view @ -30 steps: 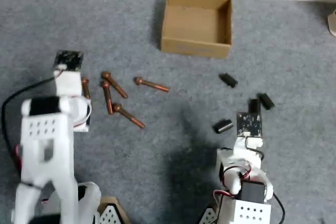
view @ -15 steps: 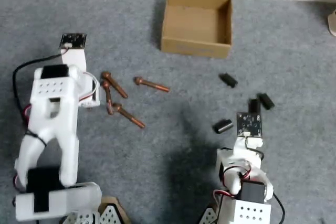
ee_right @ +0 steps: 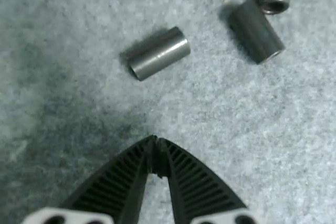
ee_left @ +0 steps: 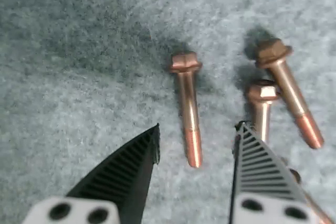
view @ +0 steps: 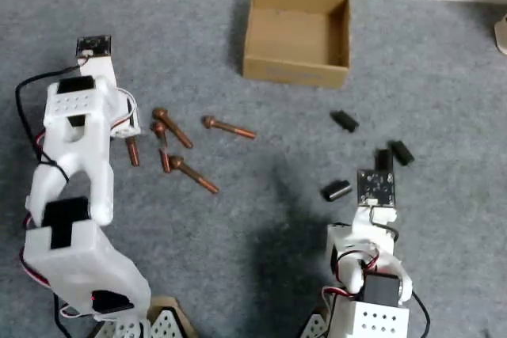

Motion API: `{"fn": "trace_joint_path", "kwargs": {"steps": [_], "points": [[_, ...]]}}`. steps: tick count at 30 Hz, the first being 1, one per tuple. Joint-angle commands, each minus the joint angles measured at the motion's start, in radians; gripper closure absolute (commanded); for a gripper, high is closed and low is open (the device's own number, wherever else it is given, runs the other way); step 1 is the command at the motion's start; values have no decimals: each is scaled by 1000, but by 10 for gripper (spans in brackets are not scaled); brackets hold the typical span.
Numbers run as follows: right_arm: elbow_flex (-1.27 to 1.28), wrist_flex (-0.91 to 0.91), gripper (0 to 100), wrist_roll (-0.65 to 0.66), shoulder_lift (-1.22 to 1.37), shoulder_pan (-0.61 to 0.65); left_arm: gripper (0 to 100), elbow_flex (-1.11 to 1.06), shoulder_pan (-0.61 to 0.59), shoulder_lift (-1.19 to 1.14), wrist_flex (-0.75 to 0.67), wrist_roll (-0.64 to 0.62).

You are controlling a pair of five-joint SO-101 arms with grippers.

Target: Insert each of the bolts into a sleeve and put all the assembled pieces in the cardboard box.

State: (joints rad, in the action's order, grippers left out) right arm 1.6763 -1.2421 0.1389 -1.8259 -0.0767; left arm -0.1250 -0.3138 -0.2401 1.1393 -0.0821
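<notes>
While the left arm stood over the bolts, its gripper [ee_left: 198, 127] was partly open with nothing pinched. Its tips sat either side of 1 bolt [ee_left: 188, 109] lying flat on the grey carpet [view: 261, 219]. One fingertip overlapped a 2nd bolt [ee_left: 261, 103]; contact couldn't be confirmed. A 3rd bolt [ee_left: 287, 90] lay just beyond that.

Cardboard box [view: 295, 70] as reference, open side up:
- 5 bolts in total lay scattered on the arms' side of the box, off to its left. The nearest one to the box [view: 229, 127] sat apart from the rest. The farthest one [view: 132, 150] was right beside the left arm, probably the bolt between the tips.
- 4 black sleeves lay on the arms' side of the box, off to its right, well apart from the bolts. Closest to the box was 1 sleeve [view: 344, 121], lying alone.

Right gripper [ee_right: 157, 142] was pressed together on nothing, hanging over bare carpet. Another sleeve [ee_right: 157, 53] lay on its side just ahead of the tips. No bolt was in a sleeve.
</notes>
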Motion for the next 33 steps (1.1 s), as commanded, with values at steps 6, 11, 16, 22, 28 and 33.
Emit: {"fn": "trace_joint_path", "kwargs": {"steps": [6, 11, 16, 22, 28, 33], "points": [[154, -2, 994, 8, -8, 8, 773, 142, -13, -133, 2, -54], [154, -2, 994, 8, -8, 8, 773, 217, -15, -232, 8, -60], [154, -2, 994, 9, -8, 8, 773, 283, -15, -303, 8, -60], [154, -1, 994, 9, -8, 8, 864, 378, -12, -352, 9, -61], [154, -1, 994, 9, -8, 10, 970, 426, 27, -398, 11, -60], [154, -2, 994, 9, -8, 27, 994, 433, 61, -407, 158, -55]]}}
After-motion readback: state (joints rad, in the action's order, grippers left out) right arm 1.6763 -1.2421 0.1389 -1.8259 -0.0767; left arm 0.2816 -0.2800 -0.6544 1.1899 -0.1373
